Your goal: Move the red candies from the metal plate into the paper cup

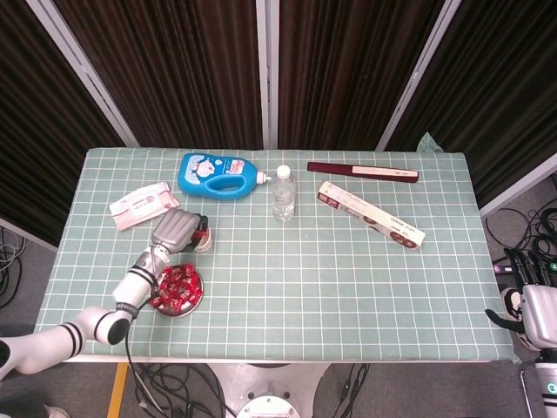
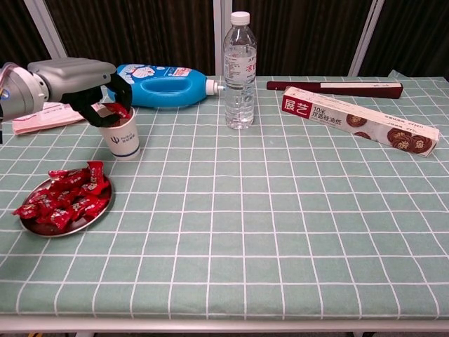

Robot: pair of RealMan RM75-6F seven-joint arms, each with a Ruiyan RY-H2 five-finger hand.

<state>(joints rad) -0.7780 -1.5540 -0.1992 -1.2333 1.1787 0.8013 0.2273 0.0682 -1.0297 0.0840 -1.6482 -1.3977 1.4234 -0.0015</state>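
— Left hand [image 2: 78, 78]: what's it doing?
— Hovering right over the cup [image 2: 121, 136], fingers curled down around a red candy [image 2: 116, 110] at the cup's mouth. From the head view the hand [image 1: 178, 230] covers most of the cup.
— And the plate [image 2: 97, 211]?
— Just below and nearer the robot than the hand, piled with red candies [image 2: 64, 197].
— Anything behind the hand?
— Blue jug [image 2: 158, 85] lying on its side, wipes pack [image 2: 45, 116] beside the wrist.
— Right hand [image 1: 537, 314]?
— Far off at the table's edge, near the frame corner; can't tell how its fingers lie.
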